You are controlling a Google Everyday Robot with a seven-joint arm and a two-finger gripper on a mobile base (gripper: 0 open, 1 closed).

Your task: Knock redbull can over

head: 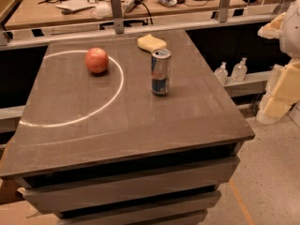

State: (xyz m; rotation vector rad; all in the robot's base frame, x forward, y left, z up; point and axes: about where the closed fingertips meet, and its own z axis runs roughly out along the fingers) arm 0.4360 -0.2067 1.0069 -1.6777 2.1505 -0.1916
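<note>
The redbull can stands upright on the grey-brown table, right of centre. It is slim, with blue and silver panels, a red mark and a silver top. A round red apple sits to its left, inside a white ring of light on the tabletop. A pale yellow sponge lies just behind the can near the table's far edge. My open gripper shows only in part at the right edge.
My gripper's yellow finger hangs at the right, beside the table. Two small clear bottles sit on a low ledge behind the table's right side. A cluttered desk runs behind a metal rail. Speckled floor lies at the lower right.
</note>
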